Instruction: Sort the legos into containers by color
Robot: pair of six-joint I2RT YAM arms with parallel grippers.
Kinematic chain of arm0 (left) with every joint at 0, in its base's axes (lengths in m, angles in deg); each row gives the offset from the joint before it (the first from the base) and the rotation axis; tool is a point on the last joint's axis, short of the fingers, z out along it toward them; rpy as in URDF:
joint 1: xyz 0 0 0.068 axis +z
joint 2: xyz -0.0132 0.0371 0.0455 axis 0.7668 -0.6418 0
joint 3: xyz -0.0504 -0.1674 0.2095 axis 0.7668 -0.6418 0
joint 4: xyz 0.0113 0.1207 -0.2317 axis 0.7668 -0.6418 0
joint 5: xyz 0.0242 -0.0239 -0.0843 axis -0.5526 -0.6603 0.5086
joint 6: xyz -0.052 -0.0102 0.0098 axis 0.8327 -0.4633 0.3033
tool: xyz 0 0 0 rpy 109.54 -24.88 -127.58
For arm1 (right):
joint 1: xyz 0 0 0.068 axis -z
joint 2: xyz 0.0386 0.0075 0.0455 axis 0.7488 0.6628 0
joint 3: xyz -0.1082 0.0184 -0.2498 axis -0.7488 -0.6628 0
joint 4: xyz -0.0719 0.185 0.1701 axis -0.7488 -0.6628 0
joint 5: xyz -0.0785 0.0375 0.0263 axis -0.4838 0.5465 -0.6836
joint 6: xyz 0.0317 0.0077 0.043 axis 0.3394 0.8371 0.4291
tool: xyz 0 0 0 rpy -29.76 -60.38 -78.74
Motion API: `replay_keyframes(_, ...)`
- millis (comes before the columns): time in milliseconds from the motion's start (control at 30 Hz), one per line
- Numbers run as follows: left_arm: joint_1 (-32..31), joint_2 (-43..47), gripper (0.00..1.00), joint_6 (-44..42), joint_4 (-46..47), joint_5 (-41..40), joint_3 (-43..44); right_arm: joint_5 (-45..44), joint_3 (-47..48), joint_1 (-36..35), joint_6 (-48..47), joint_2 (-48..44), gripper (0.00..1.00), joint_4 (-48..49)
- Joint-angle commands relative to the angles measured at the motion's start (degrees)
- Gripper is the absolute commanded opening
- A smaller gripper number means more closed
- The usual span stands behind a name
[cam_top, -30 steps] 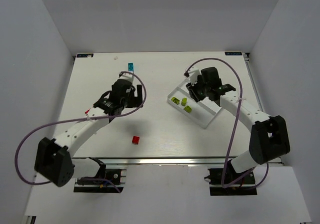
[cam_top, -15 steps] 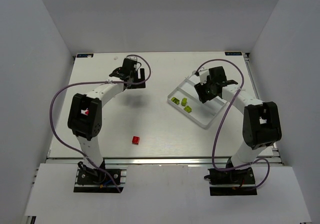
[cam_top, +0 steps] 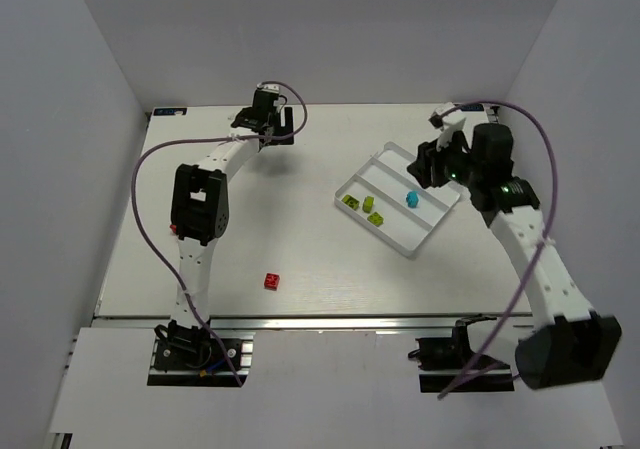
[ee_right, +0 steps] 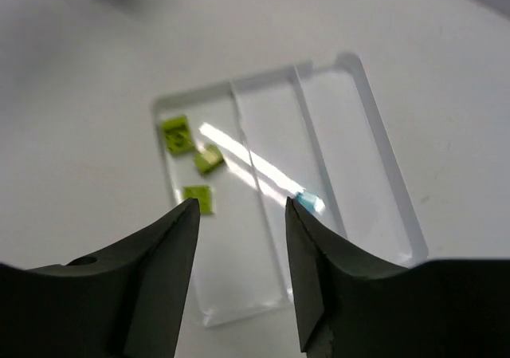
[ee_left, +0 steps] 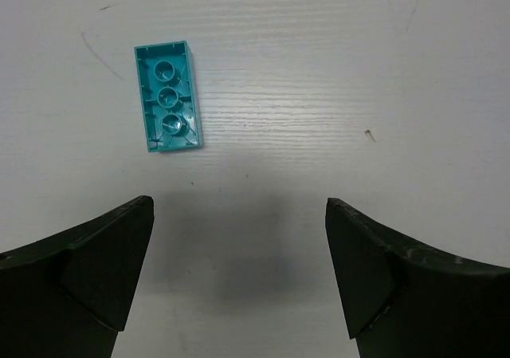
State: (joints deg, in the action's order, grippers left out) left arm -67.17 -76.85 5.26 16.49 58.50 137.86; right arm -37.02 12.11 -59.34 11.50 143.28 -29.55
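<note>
Top external view: we log a white table (cam_top: 300,239) with the tray (cam_top: 405,231) set askew on its right half. The right gripper (ee_right: 241,202) hangs over the tray, jaws partly apart, empty. The left gripper (ee_left: 239,206) sits at the far edge, jaws wide, a cyan brick (ee_left: 169,96) just ahead, underside up. Three green bricks (cam_top: 368,204) lie in the compartment nearest the left arm, a second cyan brick (cam_top: 411,198) in the middle one, and a red brick (cam_top: 271,281) alone near the table's front edge
</note>
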Motion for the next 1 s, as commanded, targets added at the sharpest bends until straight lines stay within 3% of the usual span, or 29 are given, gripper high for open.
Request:
replay_keyframes(0, 0.4, -4.22, 0.98, -2.0, -1.69, -4.23, 7.75, 14.48, -2.14, 0.13, 7.92, -9.12, 0.51, 1.96)
replay_keyframes(167, 1.72, -8.36, 0.98, -2.61, 0.14, -6.79, 11.73, 18.01, -10.49, 1.01, 9.17, -15.82, 0.52, 8.91)
replay_keyframes(333, 2.24, -10.99, 0.98, -2.44, 1.11, -7.58, 14.45, 19.32, -11.38, 1.1, 8.03, -14.51, 0.58, 8.39)
replay_keyframes(600, 2.77, -16.35, 0.96, -1.12, 0.5, -6.27, 17.27, 18.89, -11.56, 1.01, 7.15, -14.5, 0.58, 8.03)
replay_keyframes(733, 2.78, -17.85, 0.85, 0.2, 0.32, -5.47, 18.41, 17.92, -11.82, 1.18, 6.62, -14.33, 0.58, 8.12)
replay_keyframes(833, 2.78, -17.86, 0.65, 0.99, 0.76, -4.95, 18.5, 17.92, -12.08, 1.27, 6.62, -14.5, 0.58, 8.47)
replay_keyframes(867, 2.78, -17.77, 0.52, 1.08, 0.94, -4.69, 18.59, 17.75, -12.34, 1.27, 6.62, -14.5, 0.58, 8.65)
replay_keyframes(933, 2.78, -17.33, 0.39, 1.96, 0.59, -4.68, 18.68, 16.79, -12.69, 1.1, 6.27, -14.5, 0.58, 9.09)
replay_keyframes(967, 2.78, -16.29, 0.26, 2.31, 0.33, -4.42, 18.76, 16.43, -13.22, 1.27, 6.18, -14.59, 0.58, 9.35)
